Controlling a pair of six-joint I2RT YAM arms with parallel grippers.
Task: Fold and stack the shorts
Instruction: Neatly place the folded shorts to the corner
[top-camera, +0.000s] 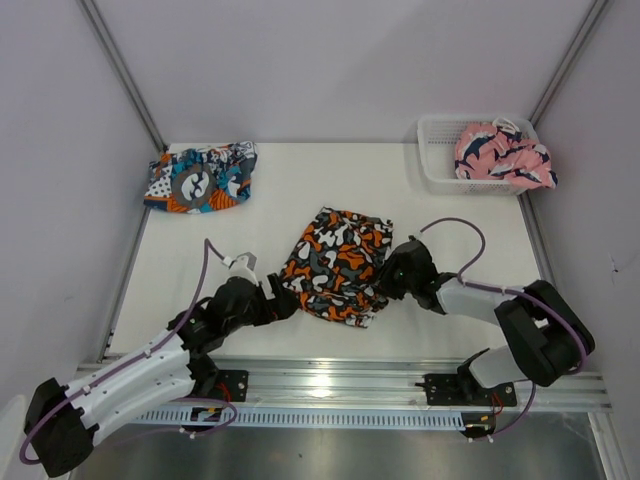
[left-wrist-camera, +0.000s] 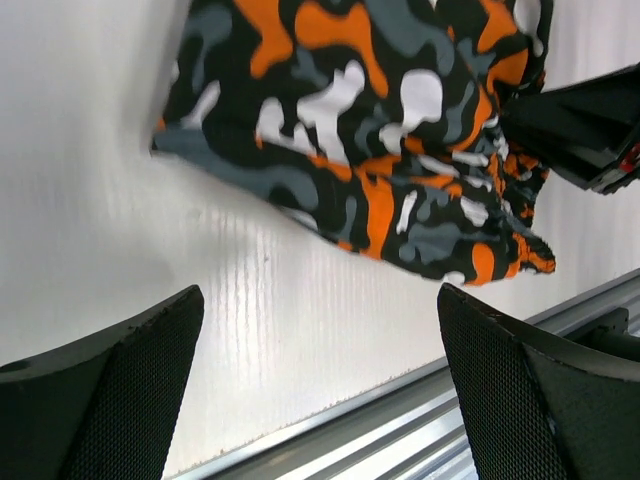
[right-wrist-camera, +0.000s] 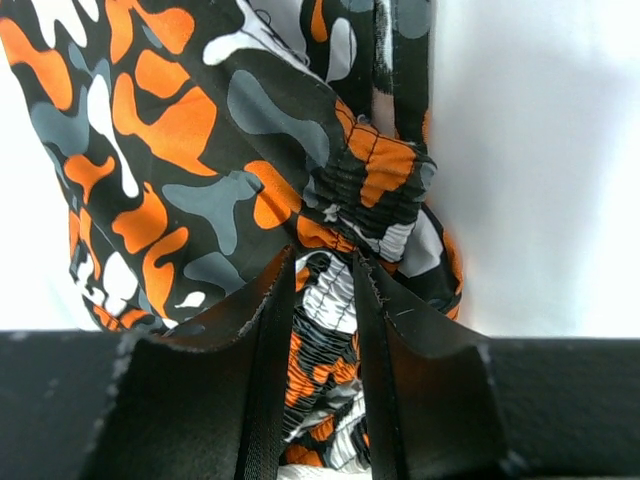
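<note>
Padded black fingers of the right gripper (right-wrist-camera: 325, 268) filled the bottom of the right wrist view. They were drawn close together, with a gathered, elasticated band of the blotched shorts (top-camera: 335, 265) pinched between them. From that band the orange, black, white and grey fabric spread up and to the left over the white table (top-camera: 470, 240).

Seen from above, these shorts lay crumpled near the middle of the table, somewhat toward its near edge. The right gripper was clamped on their right side, and the left gripper (left-wrist-camera: 318, 295) sat just beside their lower left corner. The left gripper's jaws stood wide apart with nothing between them. Through the gap showed tabletop and the silver rail (left-wrist-camera: 400, 410) along the near edge, and the hem of the shorts lay a little beyond the fingertips, not touching them.

The emblem shorts (top-camera: 200, 178), teal-blue, orange and white, lay folded at the far left corner of the table, well apart from both arms. A white mesh basket (top-camera: 432, 150) stood at the far right corner. It held a pink patterned garment (top-camera: 500, 155), part of which hung over its right rim.
</note>
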